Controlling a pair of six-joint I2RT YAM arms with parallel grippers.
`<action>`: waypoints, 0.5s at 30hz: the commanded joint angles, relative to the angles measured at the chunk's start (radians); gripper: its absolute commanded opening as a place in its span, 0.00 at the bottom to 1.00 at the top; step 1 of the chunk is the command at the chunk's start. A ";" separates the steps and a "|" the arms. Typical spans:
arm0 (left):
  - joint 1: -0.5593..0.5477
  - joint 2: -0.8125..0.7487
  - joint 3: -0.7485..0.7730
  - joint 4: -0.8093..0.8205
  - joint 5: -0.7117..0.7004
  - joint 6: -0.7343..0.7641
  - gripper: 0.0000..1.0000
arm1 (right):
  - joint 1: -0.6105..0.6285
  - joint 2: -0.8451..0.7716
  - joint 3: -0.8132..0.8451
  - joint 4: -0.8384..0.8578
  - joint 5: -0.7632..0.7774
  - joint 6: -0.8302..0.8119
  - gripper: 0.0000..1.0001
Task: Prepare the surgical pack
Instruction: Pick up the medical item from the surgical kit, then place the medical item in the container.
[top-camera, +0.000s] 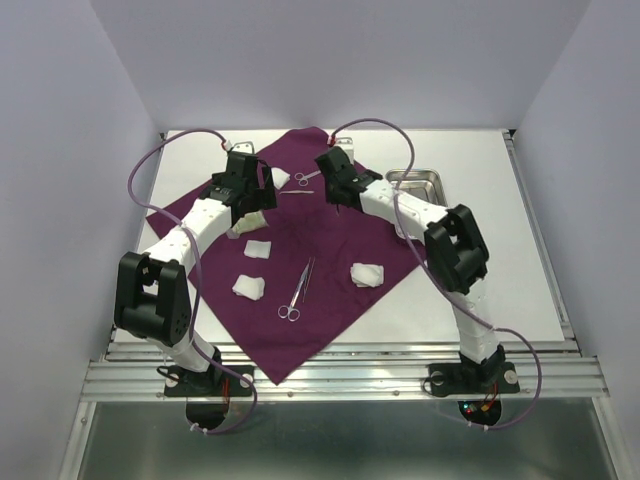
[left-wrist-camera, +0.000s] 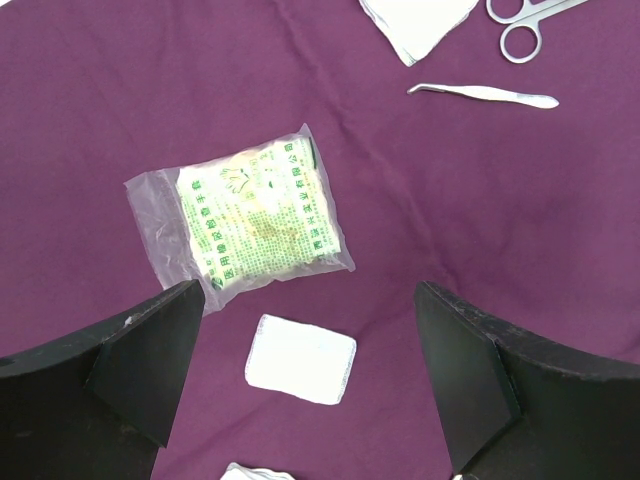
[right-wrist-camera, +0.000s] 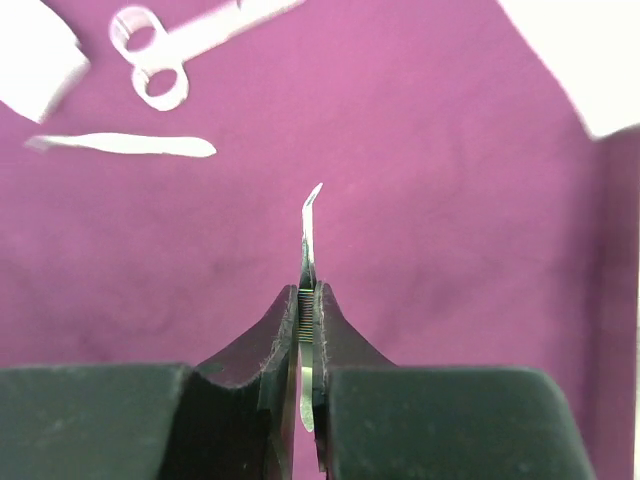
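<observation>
The deep-purple cloth (top-camera: 330, 290) lies spread as a diamond on the table, and the small steel tray (top-camera: 417, 183) stands partly on its right corner, at the back right. My right gripper (right-wrist-camera: 308, 300) is shut on a thin steel instrument with a bent tip (right-wrist-camera: 309, 225), held edge-on above the cloth. My left gripper (left-wrist-camera: 305, 330) hangs open over a white gauze pad (left-wrist-camera: 301, 358), not touching it. A clear packet with green print (left-wrist-camera: 250, 222) lies just beyond. Long scissor-like forceps (top-camera: 298, 290) rest mid-cloth, with gauze wads (top-camera: 248, 287) (top-camera: 367, 274) on either side.
Steel tweezers (left-wrist-camera: 485, 95) and small scissors (left-wrist-camera: 520, 25) lie on the cloth's far part, next to another gauze piece (left-wrist-camera: 420, 20). White walls close in the table on three sides. Both arms reach over the back half of the cloth.
</observation>
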 joint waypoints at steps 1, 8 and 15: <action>-0.003 -0.041 -0.021 0.030 -0.008 0.003 0.99 | -0.044 -0.200 -0.077 0.133 0.043 -0.049 0.03; -0.003 -0.035 -0.017 0.030 0.001 0.001 0.99 | -0.208 -0.400 -0.303 0.156 0.015 -0.044 0.03; -0.003 -0.030 -0.013 0.032 0.004 0.000 0.99 | -0.287 -0.448 -0.455 0.179 0.031 -0.098 0.04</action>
